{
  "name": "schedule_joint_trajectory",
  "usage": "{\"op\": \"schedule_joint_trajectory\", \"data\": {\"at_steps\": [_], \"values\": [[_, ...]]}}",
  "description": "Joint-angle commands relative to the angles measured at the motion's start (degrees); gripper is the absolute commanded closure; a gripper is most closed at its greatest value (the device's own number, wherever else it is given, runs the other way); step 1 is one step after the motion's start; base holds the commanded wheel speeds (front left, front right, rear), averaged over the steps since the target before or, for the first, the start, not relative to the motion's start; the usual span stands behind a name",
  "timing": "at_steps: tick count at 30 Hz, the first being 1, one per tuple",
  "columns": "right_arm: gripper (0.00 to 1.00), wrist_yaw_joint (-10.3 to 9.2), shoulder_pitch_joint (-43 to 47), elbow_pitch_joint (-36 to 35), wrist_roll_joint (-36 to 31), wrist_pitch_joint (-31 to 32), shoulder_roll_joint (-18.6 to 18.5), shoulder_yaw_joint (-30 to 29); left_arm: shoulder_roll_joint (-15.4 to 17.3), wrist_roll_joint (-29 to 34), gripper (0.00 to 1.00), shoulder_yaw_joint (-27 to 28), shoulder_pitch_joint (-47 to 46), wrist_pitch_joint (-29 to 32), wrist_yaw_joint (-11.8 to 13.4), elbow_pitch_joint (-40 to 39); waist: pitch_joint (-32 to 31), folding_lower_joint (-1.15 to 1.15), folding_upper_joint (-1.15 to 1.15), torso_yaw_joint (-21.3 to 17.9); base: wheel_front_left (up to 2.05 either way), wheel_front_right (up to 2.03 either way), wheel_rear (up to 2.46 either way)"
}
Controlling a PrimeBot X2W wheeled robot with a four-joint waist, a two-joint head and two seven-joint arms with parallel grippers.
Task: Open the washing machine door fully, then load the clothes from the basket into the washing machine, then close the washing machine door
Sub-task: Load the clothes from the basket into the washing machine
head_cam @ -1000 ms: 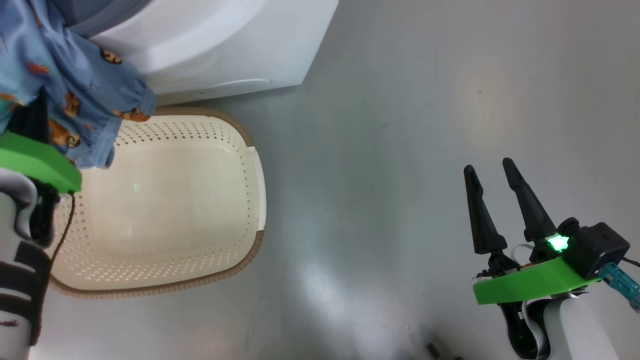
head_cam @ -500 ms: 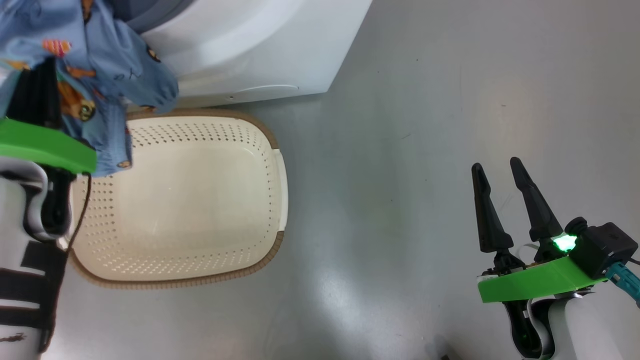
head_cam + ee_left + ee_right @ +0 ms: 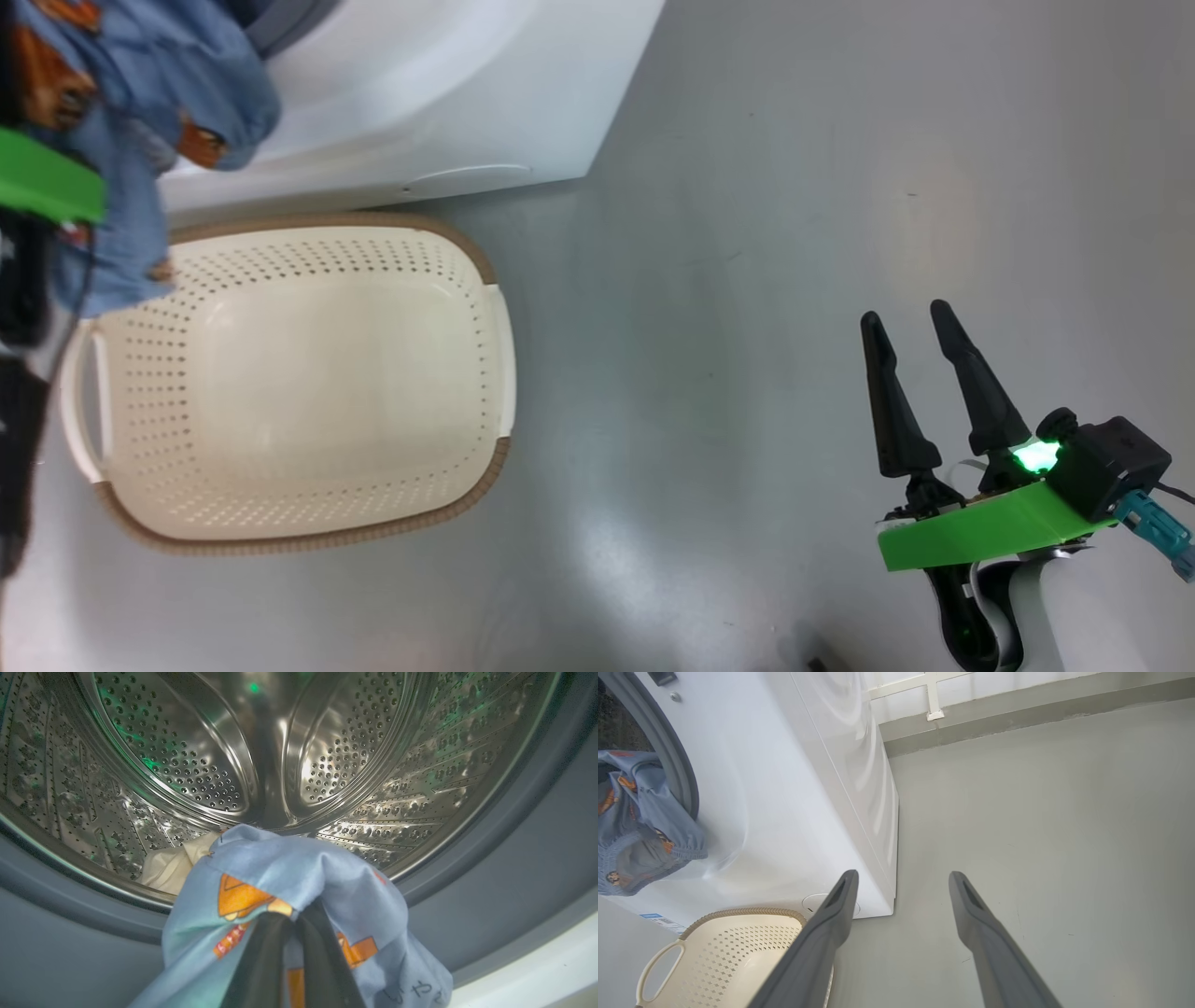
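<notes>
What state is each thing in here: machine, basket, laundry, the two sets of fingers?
washing machine, drum open
basket, empty
blue bear-print cloth, gripped, at drum mouth
cream cloth, lying inside drum
left fingers, shut on that cloth
right fingers, open, holding nothing

Left claw (image 3: 292, 933) pinches blue clothes (image 3: 299, 877) before the steel drum (image 3: 327, 756).

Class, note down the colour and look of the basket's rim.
Brown with a woven look, edging the cream basket; the head view shows it best.
</notes>
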Motion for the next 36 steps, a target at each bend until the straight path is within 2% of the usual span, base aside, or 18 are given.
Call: {"op": "schedule_joint_trajectory", "data": {"at_steps": [1, 7, 14, 15, 16, 17, 23, 36], "values": [[0.0, 0.35, 0.1, -1.0, 1.2, -0.3, 0.1, 1.7, 3.7, -0.4, 1.0, 0.8, -3.4, -0.3, -0.1, 1.1, 0.2, 0.0, 0.0, -1.0, 0.0, 0.0, 0.0], [0.0, 0.35, -0.2, -0.9, 2.0, -0.3, 0.1, 2.6, 5.9, 1.1, 1.0, 0.0, -13.9, -0.3, -0.1, 8.2, 0.8, 0.0, 0.0, -3.0, 0.0, 0.0, 0.0], [0.0, 0.35, -0.3, -1.1, 2.8, -0.3, 0.1, 3.1, 6.5, 7.3, 1.0, 4.0, -20.0, -0.3, -0.1, 8.3, 1.8, 0.0, 0.0, -4.6, 0.0, 0.0, 0.0], [0.0, 0.35, -0.4, -1.1, 2.8, -0.3, 0.1, 3.2, 6.5, 8.2, 0.92, 4.0, -20.2, -0.3, -0.1, 8.6, 1.9, 0.0, 0.0, -4.7, 0.0, 0.0, 0.0], [0.0, 0.35, -0.4, -1.1, 2.9, -0.3, 0.1, 3.3, 6.4, 9.1, 0.42, 4.1, -20.2, -0.3, -0.1, 9.1, 2.0, 0.0, 0.0, -4.9, 0.0, 0.0, 0.0], [0.0, 0.35, -0.4, -1.2, 2.9, -0.3, 0.1, 3.4, 6.2, 9.6, 0.0, 4.4, -20.1, -0.3, -0.1, 10.0, 2.0, 0.0, 0.0, -5.1, 0.0, 0.0, 0.0], [0.0, 0.35, -0.4, -1.2, 3.1, -0.3, 0.1, 3.5, 5.4, 11.2, 0.0, 4.8, -19.5, -0.3, -0.1, 14.1, 2.5, 0.0, 0.0, -5.1, 0.0, 0.0, 0.0], [0.0, 0.35, -0.6, -0.6, 2.4, -0.3, 0.1, 3.4, 3.3, 9.8, 0.0, 6.1, -14.5, -0.3, -0.1, 13.4, 1.1, 0.0, 0.0, -3.5, 0.0, 0.0, 0.0]]}}
